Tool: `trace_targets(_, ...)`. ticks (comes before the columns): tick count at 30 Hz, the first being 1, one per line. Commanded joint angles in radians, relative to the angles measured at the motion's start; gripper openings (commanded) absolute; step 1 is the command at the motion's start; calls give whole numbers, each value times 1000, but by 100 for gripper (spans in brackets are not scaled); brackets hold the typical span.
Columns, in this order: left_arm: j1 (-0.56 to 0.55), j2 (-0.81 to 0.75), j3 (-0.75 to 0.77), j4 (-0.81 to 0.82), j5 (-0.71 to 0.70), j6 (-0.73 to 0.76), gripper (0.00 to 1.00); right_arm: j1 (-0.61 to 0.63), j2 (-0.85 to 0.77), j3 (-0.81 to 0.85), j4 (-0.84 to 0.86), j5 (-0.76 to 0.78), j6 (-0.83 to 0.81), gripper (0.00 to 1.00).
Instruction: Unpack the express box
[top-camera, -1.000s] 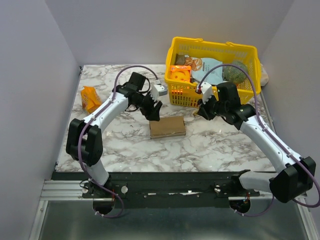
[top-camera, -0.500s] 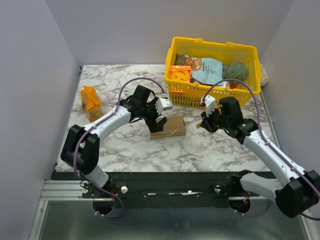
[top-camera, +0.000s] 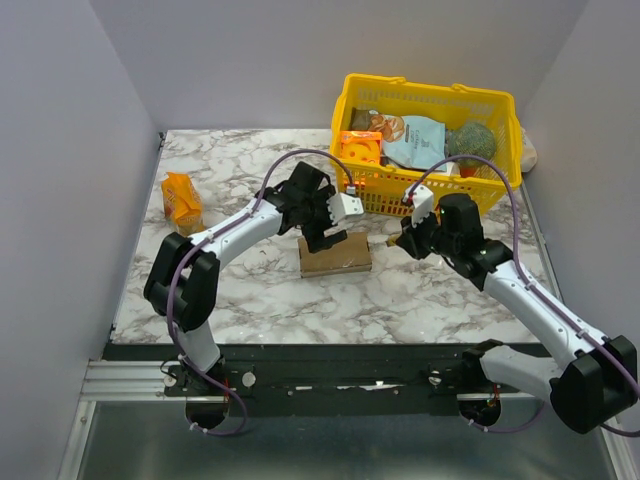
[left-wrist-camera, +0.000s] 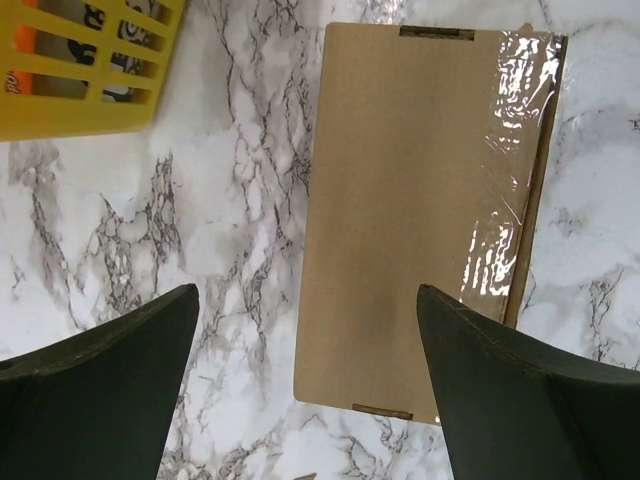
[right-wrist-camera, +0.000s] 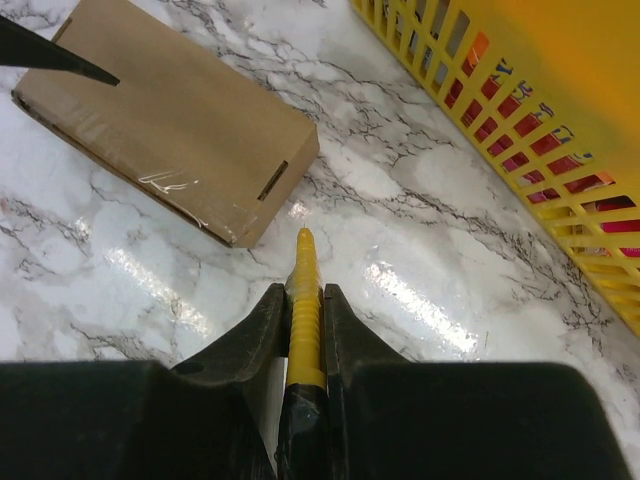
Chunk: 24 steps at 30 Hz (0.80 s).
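Marbled table (top-camera: 250, 290), top and wrist views. My left tool (left-wrist-camera: 307, 290), spread wide, hangs over the express box (top-camera: 335, 255). My right tool (right-wrist-camera: 300, 300) pinches a yellow ribbed stick (right-wrist-camera: 303, 262), its tip just short of the box's right end. The box lies flat mid-table, long axis left-to-right, near the yellow basket (top-camera: 430, 90).

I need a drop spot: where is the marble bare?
Bare: near strip between the express box and the front edge; the far patch between orange packet and yellow basket. Crowded: around the box, by left gripper and right gripper.
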<state>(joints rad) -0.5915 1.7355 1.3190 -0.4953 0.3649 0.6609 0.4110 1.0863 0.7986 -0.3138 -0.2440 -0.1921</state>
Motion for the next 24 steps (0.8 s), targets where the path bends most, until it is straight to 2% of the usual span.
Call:
trace_targets(1, -4, 18, 5, -3, -14, -40, 98, -1, 12, 22, 44, 3, 11, 0)
trace_targets(5, 30, 36, 37, -17, 78, -131, 92, -1, 6, 36, 1, 5, 11, 0)
trace_targets(10, 84, 67, 26, 41, 78, -239, 89, -1, -11, 51, -41, 6, 14, 0)
trace_targets(13, 136, 105, 55, 46, 149, -308, 85, -1, -19, 48, -56, 15, 17, 0)
trace_targets(16, 177, 150, 88, 8, 268, -299, 79, -3, -22, 57, -79, 17, 20, 0)
trace_targets(18, 197, 192, 126, -32, 398, -284, 76, -3, -22, 60, -90, 18, 20, 0)
trace_targets(24, 217, 265, 187, -169, 532, -216, 71, -1, -3, 74, -91, 32, 8, 0)
